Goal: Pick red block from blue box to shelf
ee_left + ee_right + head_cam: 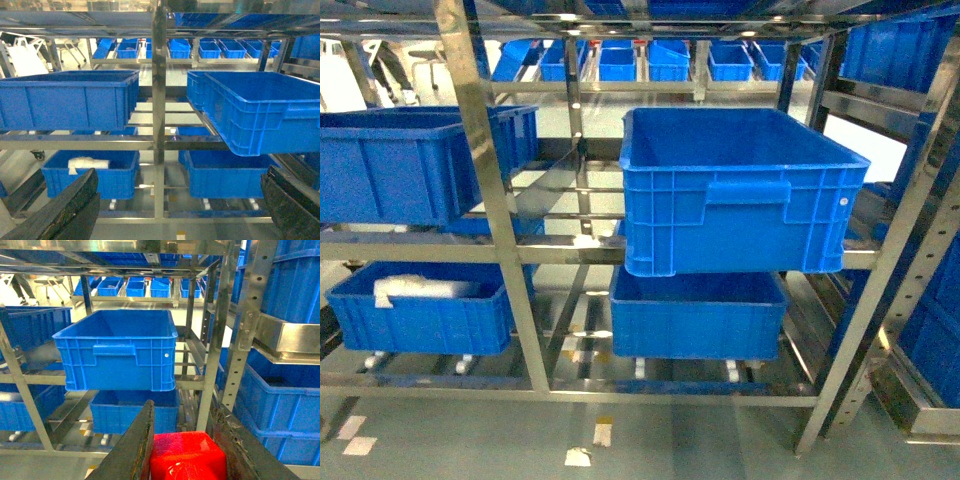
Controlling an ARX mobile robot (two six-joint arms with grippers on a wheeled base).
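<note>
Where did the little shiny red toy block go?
The glossy red plastic block shows only in the right wrist view, bottom centre, gripped between the right gripper fingers, in front of the steel shelf and its dark blue ribbed crate.

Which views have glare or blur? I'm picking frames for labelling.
Head view: overhead lights glare off the shelf rails. Left wrist: the left gripper fingers are dark and soft. Right wrist: the red block is close, glossy, slightly blurred.
</note>
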